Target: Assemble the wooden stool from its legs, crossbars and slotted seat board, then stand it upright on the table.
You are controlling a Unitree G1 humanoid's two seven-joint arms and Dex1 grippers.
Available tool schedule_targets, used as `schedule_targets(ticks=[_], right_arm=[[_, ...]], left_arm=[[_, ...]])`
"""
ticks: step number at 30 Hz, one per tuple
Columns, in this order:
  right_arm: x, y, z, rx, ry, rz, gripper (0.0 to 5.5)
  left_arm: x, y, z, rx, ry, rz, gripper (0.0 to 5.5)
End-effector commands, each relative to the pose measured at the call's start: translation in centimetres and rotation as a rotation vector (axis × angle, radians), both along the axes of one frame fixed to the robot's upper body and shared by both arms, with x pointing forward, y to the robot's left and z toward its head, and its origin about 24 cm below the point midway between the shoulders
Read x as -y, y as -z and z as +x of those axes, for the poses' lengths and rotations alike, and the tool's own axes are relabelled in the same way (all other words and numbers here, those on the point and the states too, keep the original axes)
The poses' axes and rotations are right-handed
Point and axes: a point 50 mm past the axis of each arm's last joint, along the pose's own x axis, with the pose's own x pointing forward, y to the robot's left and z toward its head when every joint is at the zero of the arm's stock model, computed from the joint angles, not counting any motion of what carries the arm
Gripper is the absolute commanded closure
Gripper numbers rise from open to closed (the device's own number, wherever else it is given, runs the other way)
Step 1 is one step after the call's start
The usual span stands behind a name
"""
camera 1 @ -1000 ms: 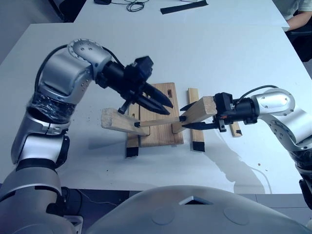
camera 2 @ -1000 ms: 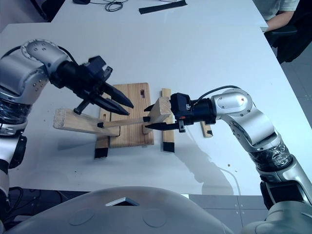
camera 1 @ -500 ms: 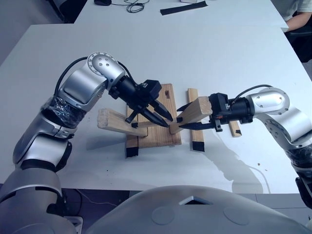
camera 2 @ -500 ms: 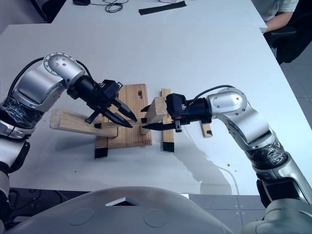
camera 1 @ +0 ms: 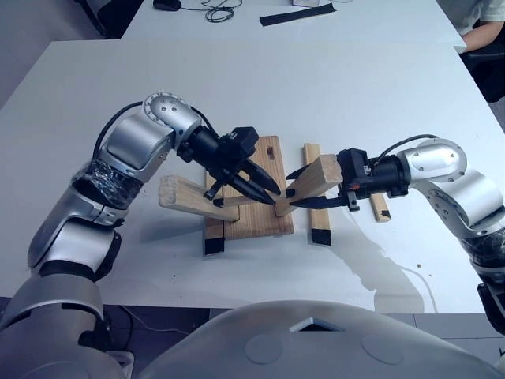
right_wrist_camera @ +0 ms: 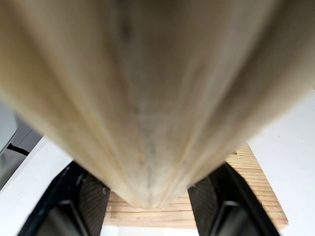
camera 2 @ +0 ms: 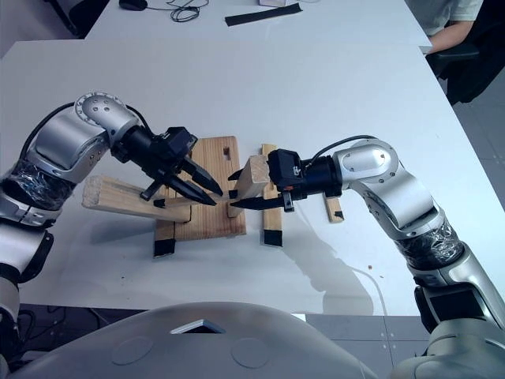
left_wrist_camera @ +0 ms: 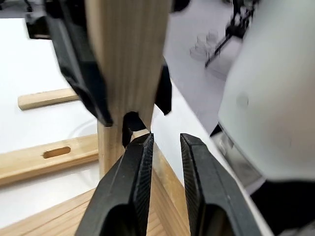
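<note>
My right gripper (camera 1: 300, 188) clenches a leg (camera 1: 323, 174) at frame centre. My left gripper (camera 1: 274, 197) hangs released over the crossbar (camera 1: 241, 202). If the leg tilts, the crossbar may jam or slip from its slot.

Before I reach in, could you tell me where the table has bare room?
The far half of the table, beyond the seat board, is bare, as is the strip along its near edge. The middle is crowded: left end effector, right end effector, and legs.
</note>
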Motion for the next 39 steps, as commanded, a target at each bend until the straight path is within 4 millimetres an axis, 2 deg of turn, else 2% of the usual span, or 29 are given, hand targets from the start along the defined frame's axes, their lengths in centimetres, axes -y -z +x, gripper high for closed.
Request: schedule_targets(ticks=[1,5,7,9,11,13,15,17,19,22,25,27,30,34,36,39], right_arm=[[1.3,2.3,-0.2,-0.025,0.035,-0.196,3.46],[1.6,2.3,-0.4,-0.025,0.056,-0.192,3.46],[1.7,2.2,-0.4,-0.023,0.067,-0.189,3.46],[1.8,2.0,-0.4,-0.020,0.077,-0.187,3.46],[2.1,1.8,-0.5,-0.017,0.092,-0.187,3.46],[2.4,1.6,-0.6,-0.016,0.108,-0.185,3.46],[2.8,1.3,-0.8,-0.015,0.126,-0.185,3.46],[3.2,1.0,-1.0,-0.015,0.144,-0.187,3.46],[3.5,0.8,-1.1,-0.015,0.161,-0.191,3.46],[3.9,0.5,-1.1,-0.011,0.184,-0.195,3.46],[4.5,0.3,-1.1,-0.010,0.215,-0.193,3.46],[5.1,0.2,-1.2,-0.011,0.256,-0.189,3.46],[5.4,0.1,-1.2,-0.008,0.299,-0.171,3.46],[5.0,0.5,-1.3,-0.013,0.313,-0.148,3.46],[4.9,0.7,-1.4,-0.015,0.319,-0.146,3.46],[5.0,0.8,-1.2,-0.010,0.352,-0.132,3.46]], left_arm=[[0.1,-4.3,1.9,0.000,-0.185,-0.153,4.47],[-0.9,-9.6,3.1,0.121,-0.305,-0.323,4.47],[-2.7,-11.1,4.0,0.223,-0.430,-0.328,4.47],[-5.4,-11.2,4.6,0.350,-0.555,-0.250,4.47],[-8.1,-10.0,4.2,0.467,-0.621,-0.115,4.47],[-10.8,-7.5,3.0,0.569,-0.627,0.064,4.47],[-13.2,-4.3,0.9,0.630,-0.570,0.250,4.47],[-14.6,-2.0,-1.3,0.610,-0.510,0.347,4.47],[-15.0,-0.8,-2.6,0.568,-0.529,0.342,4.47],[-15.8,0.2,-3.3,0.571,-0.609,0.349,4.47],[-16.4,0.7,-3.7,0.586,-0.798,0.312,4.47],[-15.5,1.1,-3.3,0.584,-1.025,0.220,4.47],[-12.7,2.4,-4.0,0.494,-1.284,0.107,4.47],[-9.7,3.2,-5.9,0.372,-1.372,0.035,3.96],[-9.3,3.2,-6.5,0.354,-1.409,0.038,3.64],[-10.2,2.8,-7.4,0.379,-1.542,0.046,3.46]])
